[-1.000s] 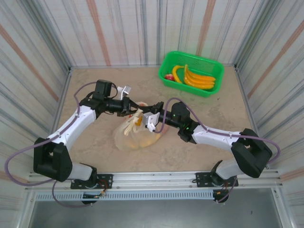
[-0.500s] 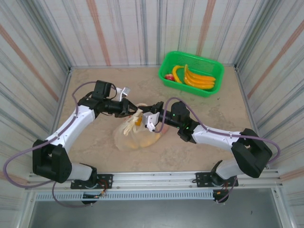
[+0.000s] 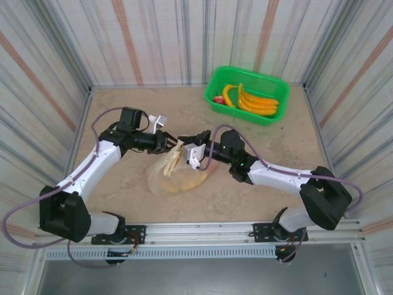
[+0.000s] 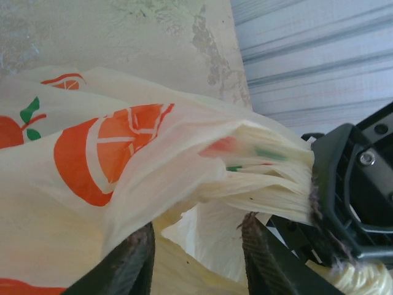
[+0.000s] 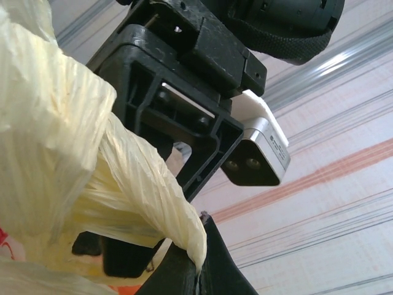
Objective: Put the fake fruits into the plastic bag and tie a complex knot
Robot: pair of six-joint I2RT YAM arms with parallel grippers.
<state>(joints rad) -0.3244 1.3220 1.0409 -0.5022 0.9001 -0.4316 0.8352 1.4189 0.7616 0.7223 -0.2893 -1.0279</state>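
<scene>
Bag [image 3: 178, 178] neck stretched sideways.
Right gripper [image 5: 198, 268] pinches the twisted plastic; left gripper [image 4: 196, 246] stands half open around it.

A mottled beige table [image 3: 295, 147] carries a translucent cream-yellow plastic bag [image 3: 178, 178], bulging and slumped near the middle, while a bright green basket [image 3: 255, 74] sits well apart in the far right corner.
</scene>
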